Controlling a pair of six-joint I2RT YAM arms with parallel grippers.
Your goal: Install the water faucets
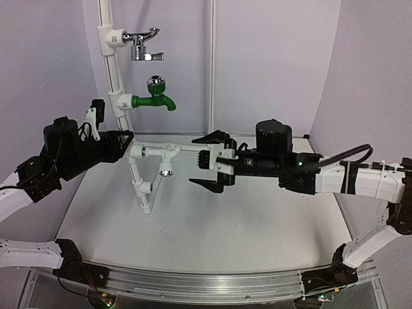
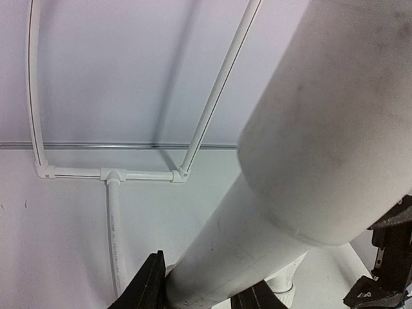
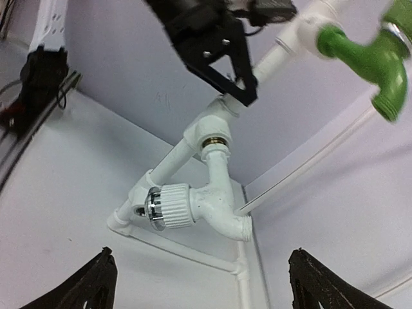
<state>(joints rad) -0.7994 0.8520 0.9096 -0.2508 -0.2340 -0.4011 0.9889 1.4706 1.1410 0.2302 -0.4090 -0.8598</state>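
Note:
A white faucet (image 1: 168, 161) with a ribbed cap and chrome knob hangs screwed into a fitting on the white pipe frame (image 1: 143, 187). In the right wrist view the faucet (image 3: 215, 206) hangs from a brass-ringed joint, knob to the left and spout to the right. My right gripper (image 1: 209, 162) is open just right of it, jaws wide apart, holding nothing; in its own view (image 3: 205, 286) the faucet sits above and between the jaws. My left gripper (image 1: 123, 144) is shut on the frame's pipe (image 2: 270, 212) left of the faucet, with its fingertips (image 2: 149, 286) on either side.
A green tap (image 1: 154, 96) and an all-chrome lever tap (image 1: 143, 46) are mounted higher on the upright pipe (image 1: 112, 71). Thin white conduit (image 2: 112, 174) runs along the back wall. The frame's lower leg (image 1: 147, 199) rests on the table.

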